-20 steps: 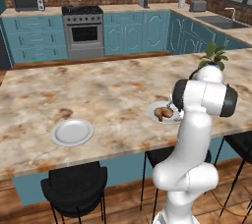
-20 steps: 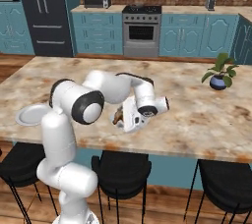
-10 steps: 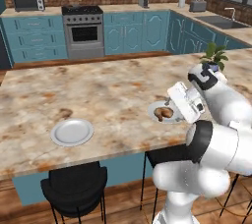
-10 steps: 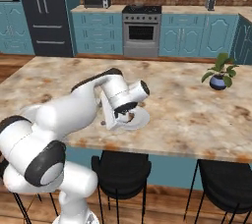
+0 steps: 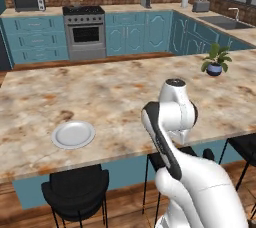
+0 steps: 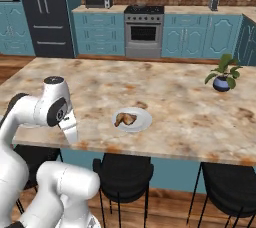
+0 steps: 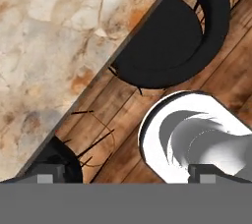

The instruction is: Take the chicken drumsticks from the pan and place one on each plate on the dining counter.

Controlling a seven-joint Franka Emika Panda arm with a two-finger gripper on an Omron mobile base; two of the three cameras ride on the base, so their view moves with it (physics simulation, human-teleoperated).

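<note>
Below the hand and spreading away from it on the far side lies the large island dining counter (image 6: 180, 97) with its mottled beige-brown marble top and teal sides. Its near edge runs slantwise through the hand view, so the hand hangs over that edge and looks straight down. On the near side of the edge, beneath the hand, are the brown wooden plank floor (image 7: 123, 105) and the round black seat of a bar stool (image 7: 167, 46).

Two small round pale grey-white plates sit on the counter. The bare plate (image 5: 73, 134) lies to the hand's left, close to the near edge. The served plate (image 6: 134, 120) lies to the hand's right and a little further in. On it rests one small golden-brown cooked chicken drumstick (image 6: 125, 119), its long axis roughly parallel to the counter's near edge and towards the side of the plate nearer the hand.

The two-finger gripper (image 7: 123, 176) has its dark fingertips (image 7: 45, 178) spread wide, with nothing between them.

By my reading, one serving is done and the bare plate waits for the second drumstick. That one has to come from the pan, which is not in view. The arm would then have to turn away from both plates.
</note>
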